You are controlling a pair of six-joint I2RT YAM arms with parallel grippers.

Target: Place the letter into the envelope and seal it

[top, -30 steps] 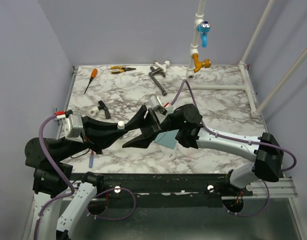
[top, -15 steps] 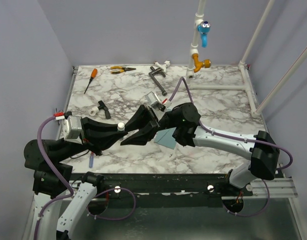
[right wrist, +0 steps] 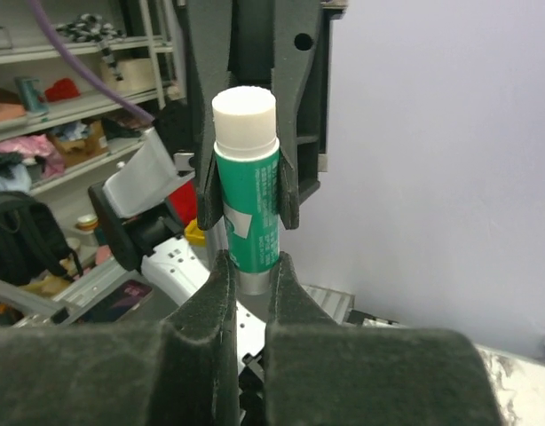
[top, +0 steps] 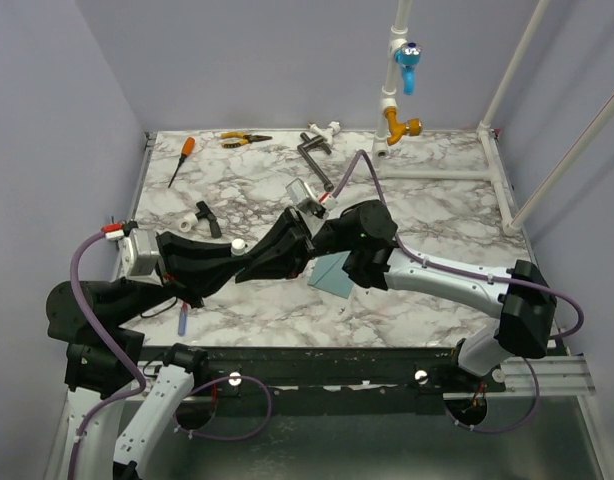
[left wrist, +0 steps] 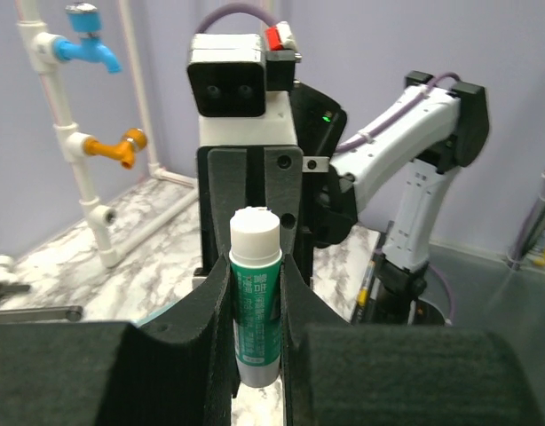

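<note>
A light teal-blue envelope lies flat, turned slightly askew, just near of the middle of the marble worktop, its far part hidden from view.

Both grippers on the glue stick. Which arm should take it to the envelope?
Right, probably. The envelope lies beside the right gripper, which clamps the glue stick; the left gripper reaches in from across.
</note>
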